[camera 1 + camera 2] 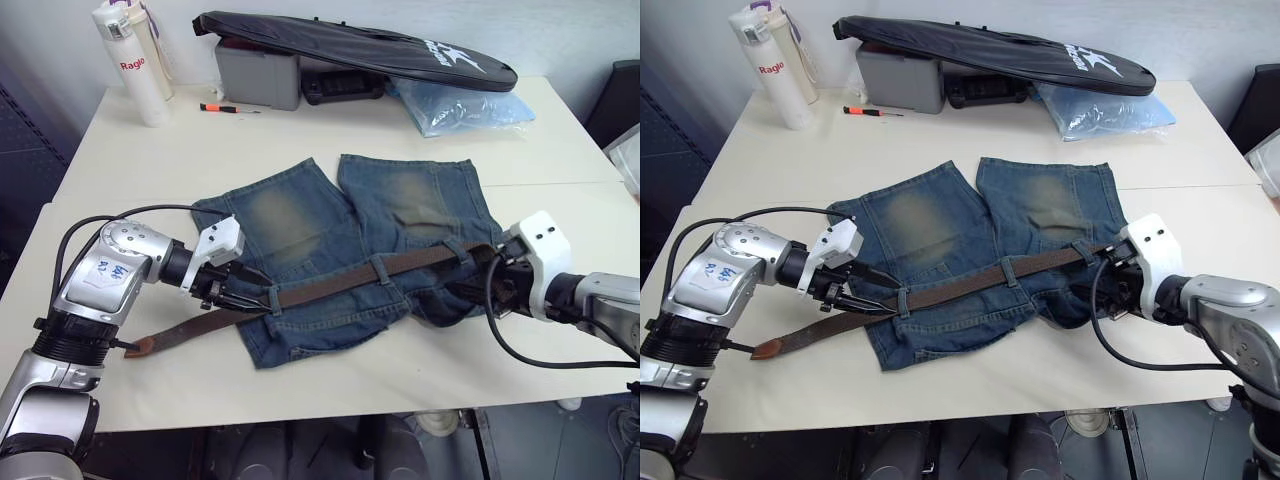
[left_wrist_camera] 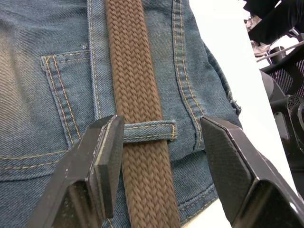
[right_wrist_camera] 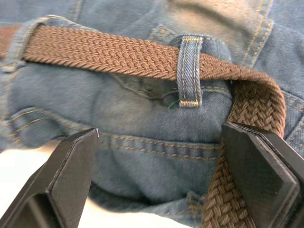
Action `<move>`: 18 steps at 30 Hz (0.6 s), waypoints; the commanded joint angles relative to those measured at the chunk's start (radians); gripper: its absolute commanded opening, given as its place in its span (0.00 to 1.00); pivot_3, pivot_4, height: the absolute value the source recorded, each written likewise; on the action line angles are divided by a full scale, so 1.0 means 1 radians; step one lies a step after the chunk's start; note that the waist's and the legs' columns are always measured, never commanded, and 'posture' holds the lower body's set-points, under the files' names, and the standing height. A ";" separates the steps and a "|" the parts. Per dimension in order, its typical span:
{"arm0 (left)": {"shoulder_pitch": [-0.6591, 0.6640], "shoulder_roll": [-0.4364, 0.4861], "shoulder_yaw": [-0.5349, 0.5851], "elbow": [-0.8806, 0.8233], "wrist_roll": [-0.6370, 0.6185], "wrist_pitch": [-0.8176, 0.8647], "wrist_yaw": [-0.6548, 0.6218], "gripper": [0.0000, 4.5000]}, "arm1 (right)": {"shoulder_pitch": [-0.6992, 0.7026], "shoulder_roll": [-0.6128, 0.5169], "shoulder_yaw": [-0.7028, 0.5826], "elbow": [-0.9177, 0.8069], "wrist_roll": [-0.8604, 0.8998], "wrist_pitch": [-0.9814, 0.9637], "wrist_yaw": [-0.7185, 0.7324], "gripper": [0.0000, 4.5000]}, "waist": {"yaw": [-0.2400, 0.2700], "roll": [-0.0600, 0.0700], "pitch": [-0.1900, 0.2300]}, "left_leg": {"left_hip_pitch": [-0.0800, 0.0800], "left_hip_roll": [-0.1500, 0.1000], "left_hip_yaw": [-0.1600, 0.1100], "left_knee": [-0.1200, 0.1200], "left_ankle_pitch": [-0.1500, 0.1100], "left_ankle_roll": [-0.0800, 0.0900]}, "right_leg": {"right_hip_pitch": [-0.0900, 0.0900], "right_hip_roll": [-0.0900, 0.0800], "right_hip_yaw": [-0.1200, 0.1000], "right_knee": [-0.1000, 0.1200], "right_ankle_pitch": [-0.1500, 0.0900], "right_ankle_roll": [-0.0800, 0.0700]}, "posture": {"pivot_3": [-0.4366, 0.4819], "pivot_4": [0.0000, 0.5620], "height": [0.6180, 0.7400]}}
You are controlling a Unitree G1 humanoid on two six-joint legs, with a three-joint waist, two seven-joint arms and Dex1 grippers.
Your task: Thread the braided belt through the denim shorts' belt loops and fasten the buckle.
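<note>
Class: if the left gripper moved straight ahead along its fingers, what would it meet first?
Most likely the braided belt where it passes under a belt loop on the denim shorts; the open left gripper straddles that spot, though depth is uncertain.

Silver arms, black claws (cabled)

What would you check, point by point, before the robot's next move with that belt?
1. Belt lies along the waistband of the shorts: ok.
2. Belt passes under the loop at the left hand: ok.
3. Belt passes under the loop at the right hand: ok.
4. Left hand open, its fingers either side of the belt: ok.
5. Right hand open around the belt's bend: ok.
6. Buckle fastened: cannot tell; the tan tip trails loose on the table past the left hand, so likely not.
</note>
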 commanded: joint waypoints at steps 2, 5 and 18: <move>0.012 0.025 0.028 -0.052 -0.013 0.007 0.005 0.64 | -0.010 0.022 0.049 0.045 -0.052 -0.038 -0.024 0.99 | 0.000 0.000 0.000 | 0.000 0.000 0.000 0.000 0.000 0.000 | 0.000 0.000 0.000 0.000 0.000 0.000 | 0.48 0.27 1.00; 0.023 0.035 0.038 -0.063 -0.018 0.014 0.012 0.64 | -0.017 0.035 0.103 0.084 -0.092 -0.072 -0.031 0.94 | 0.000 0.000 0.000 | 0.000 0.000 0.000 0.000 0.000 0.000 | 0.000 0.000 0.000 0.000 0.000 0.000 | 0.48 0.27 1.00; 0.082 0.075 0.097 -0.077 -0.008 -0.006 0.058 0.64 | -0.071 0.107 0.199 0.161 -0.178 -0.093 -0.064 0.01 | -0.006 0.000 0.000 | 0.001 0.000 0.000 0.000 0.000 0.000 | 0.000 0.000 0.000 0.000 0.000 0.000 | 0.48 0.27 1.00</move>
